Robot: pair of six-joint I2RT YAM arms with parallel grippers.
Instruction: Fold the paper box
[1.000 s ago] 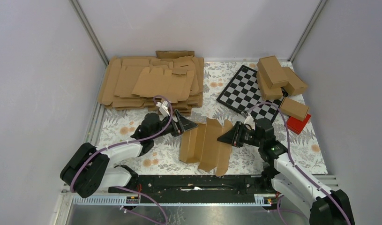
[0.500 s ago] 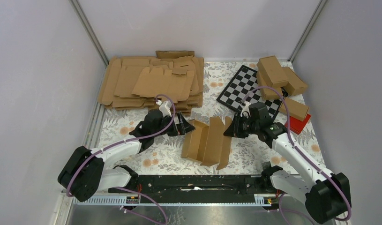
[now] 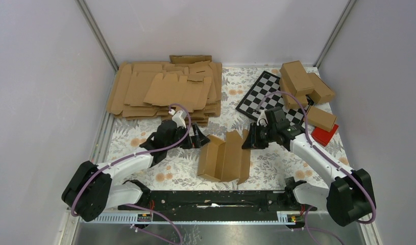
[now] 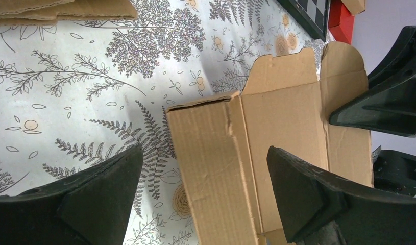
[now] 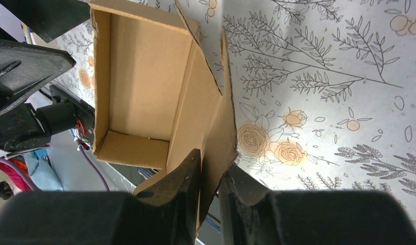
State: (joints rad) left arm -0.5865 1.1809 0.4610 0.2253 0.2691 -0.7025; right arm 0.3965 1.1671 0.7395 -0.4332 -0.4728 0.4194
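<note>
Underneath all, surface (image 3: 272,171): pale cover printed with ferns and flowers, carrying everything else.
Stack of flat blanks (image 3: 165,92): far left corner; brown die-cut cardboard sheets heaped loosely, edges overlapping at odd angles.
Chessboard (image 3: 257,99): far side, right of centre; black and white, lying flat, turned on the diagonal.
Folded cartons (image 3: 302,81): far right corner; several closed brown oblong boxes piled together, just beside the chessboard's right edge.
Paper box (image 3: 223,158): near the middle of the front half, between the two pincers. Half formed and open at the top. Left part shaped into a shallow trough with raised walls, seen from the right wrist as a tray with a floor and an end wall. Right panel tipped up on its crease, with loose flaps at the far end.
Left pincer (image 4: 203,168): spread wide at the box's far left corner, one finger over the bare cover, the other over the cardboard. Contact with the box not possible to tell.
Right pincer (image 5: 211,173): narrowed onto the tipped-up right panel, cardboard loosely between the two fingers.
Red block (image 3: 328,137): right edge, touching the nearest carton.
</note>
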